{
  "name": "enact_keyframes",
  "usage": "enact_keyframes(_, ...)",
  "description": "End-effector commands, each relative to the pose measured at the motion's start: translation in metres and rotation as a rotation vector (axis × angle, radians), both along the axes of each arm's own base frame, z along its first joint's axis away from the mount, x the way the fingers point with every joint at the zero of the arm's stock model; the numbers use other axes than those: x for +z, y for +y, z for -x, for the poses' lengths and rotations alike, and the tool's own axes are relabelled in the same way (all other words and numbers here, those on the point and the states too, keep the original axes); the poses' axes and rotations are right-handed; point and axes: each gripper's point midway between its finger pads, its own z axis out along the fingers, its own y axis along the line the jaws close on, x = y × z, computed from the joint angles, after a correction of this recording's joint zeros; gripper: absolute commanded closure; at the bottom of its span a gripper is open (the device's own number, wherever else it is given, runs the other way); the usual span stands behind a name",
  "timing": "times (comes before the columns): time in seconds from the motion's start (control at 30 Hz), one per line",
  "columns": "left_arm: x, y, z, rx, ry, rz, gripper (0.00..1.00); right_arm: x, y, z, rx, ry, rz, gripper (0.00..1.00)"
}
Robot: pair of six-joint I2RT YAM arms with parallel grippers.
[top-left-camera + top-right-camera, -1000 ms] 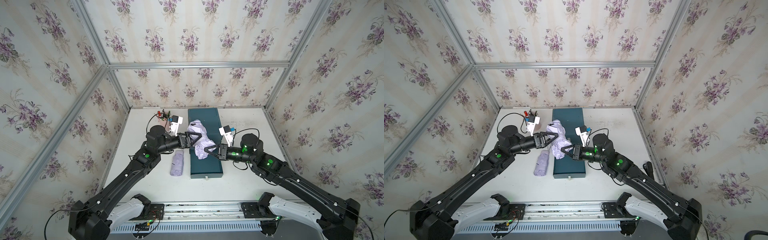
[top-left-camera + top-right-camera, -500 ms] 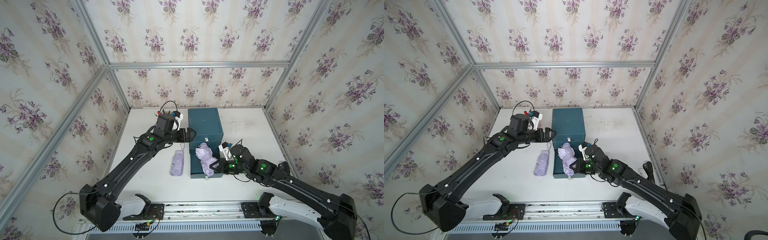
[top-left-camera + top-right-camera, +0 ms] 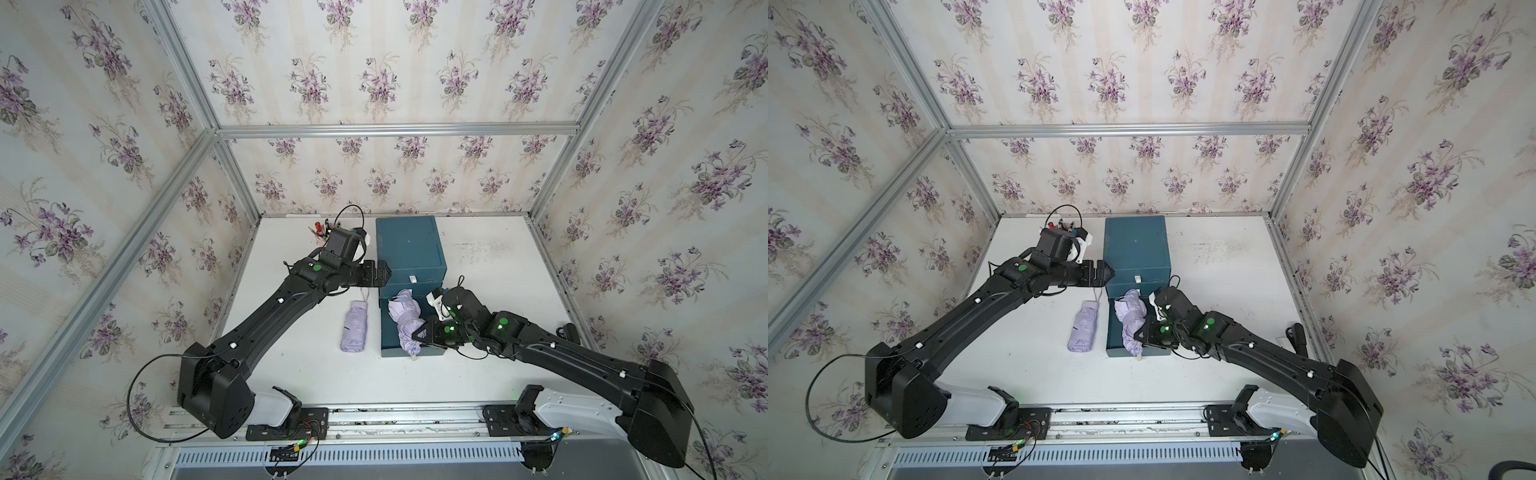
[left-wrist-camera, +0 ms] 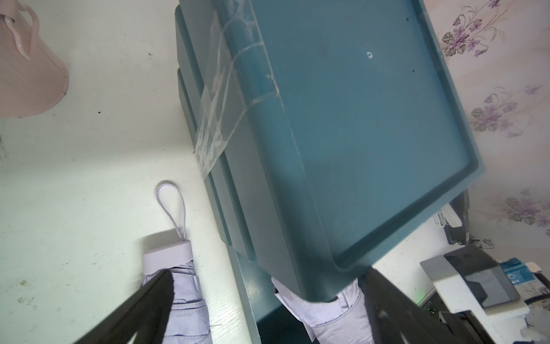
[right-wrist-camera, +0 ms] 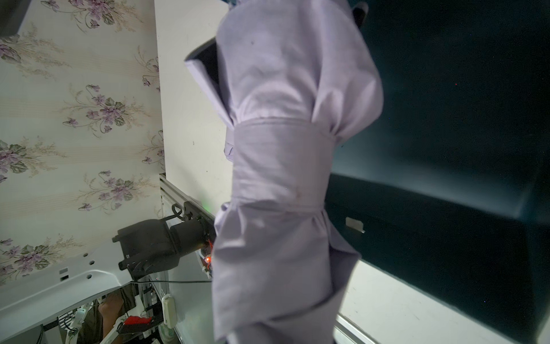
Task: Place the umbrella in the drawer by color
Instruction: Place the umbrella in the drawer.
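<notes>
Though both lilac, two umbrellas (image 3: 354, 326) (image 3: 405, 320); one drawer (image 3: 388, 351)

You will find no writing here that can be read. In both top views, near the middle of the frame, a small white tag (image 3: 412, 279) sits on the front of the teal drawer cabinet (image 3: 409, 245), but it shows no legible mark. In the left wrist view, a blue label (image 4: 515, 269) on a grey and black part (image 4: 476, 277) carries print too small to read. In the right wrist view, a pale tab (image 5: 354, 225) on the drawer front (image 5: 446, 238) looks blank.
</notes>
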Motion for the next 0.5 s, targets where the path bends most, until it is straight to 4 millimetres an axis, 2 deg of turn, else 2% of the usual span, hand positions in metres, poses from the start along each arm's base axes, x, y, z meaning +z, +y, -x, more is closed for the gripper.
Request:
enact_keyframes(0.0,-0.003,0.003,-0.002,-0.001,-0.011,-0.023,0.03,-0.002,0.001,-0.008,-0.033,-0.015,0.006,1.00)
enact_keyframes(0.17,0.007,0.003,-0.001,-0.007,-0.035,-0.009,0.03,-0.004,0.004,-0.010,-0.036,0.002,0.012,1.00)
enact_keyframes(0.47,0.043,-0.005,-0.001,-0.032,-0.108,0.059,0.02,0.020,-0.002,0.004,-0.018,-0.025,-0.024,1.00)
